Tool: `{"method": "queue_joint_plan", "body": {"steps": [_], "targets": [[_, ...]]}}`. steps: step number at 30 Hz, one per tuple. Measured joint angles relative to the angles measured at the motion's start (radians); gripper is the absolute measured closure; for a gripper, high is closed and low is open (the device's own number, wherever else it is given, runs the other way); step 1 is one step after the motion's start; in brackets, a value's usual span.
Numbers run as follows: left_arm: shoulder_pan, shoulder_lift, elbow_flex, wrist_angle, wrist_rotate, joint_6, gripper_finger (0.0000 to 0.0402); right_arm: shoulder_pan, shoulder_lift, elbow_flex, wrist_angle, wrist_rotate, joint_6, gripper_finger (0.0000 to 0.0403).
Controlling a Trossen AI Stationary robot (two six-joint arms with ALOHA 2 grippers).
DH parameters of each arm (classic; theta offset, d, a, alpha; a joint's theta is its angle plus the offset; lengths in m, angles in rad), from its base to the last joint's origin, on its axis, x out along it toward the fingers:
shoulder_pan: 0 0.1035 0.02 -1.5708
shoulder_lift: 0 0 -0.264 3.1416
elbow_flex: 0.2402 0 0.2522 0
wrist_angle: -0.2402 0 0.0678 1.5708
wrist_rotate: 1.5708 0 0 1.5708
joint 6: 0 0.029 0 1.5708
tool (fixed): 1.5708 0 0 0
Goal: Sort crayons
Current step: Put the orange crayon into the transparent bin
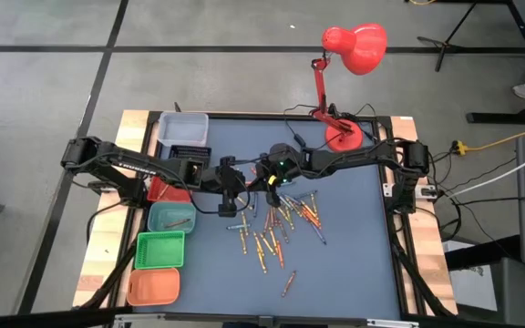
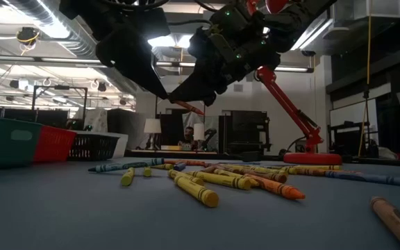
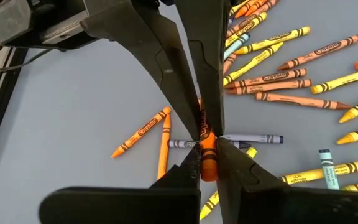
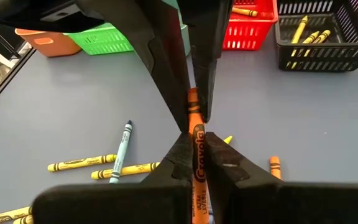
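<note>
On the left stand the coloured bins (image 1: 158,248), ready to receive sorted colours. Above the table's middle, the left gripper (image 3: 205,142) and the right gripper (image 4: 194,134) both clench one orange crayon (image 4: 197,155), probably a handover. The other crayons (image 1: 276,232) lie scattered below and to the right.

The orange crayon (image 4: 197,155) clamped between the fingers of the right hand (image 4: 196,134) carries the brand name "Crayola" in black lettering along its wrapper. Loose crayons (image 3: 291,62) lying on the bench (image 3: 73,112) beyond the left hand (image 3: 205,140) bear printed wrapper labels too, and on some of these "Crayola" can be read.
</note>
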Motion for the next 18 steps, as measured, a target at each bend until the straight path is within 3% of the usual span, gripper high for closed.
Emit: {"method": "queue_joint_plan", "body": {"steps": [6,11,18], "targets": [[0.000,0.000,0.000,0.001,-0.001,0.000,0.0389,0.000,0.000,0.000,0.000,0.000,0.002,0.0368],[0.000,0.000,0.000,0.000,-0.007,0.000,0.0388,0.000,0.000,0.001,-0.001,0.006,0.005,0.0317],[0.000,-0.029,0.000,-0.063,-0.076,0.000,0.0388,-0.001,-0.002,0.002,-0.107,0.133,0.005,0.0268]]}}
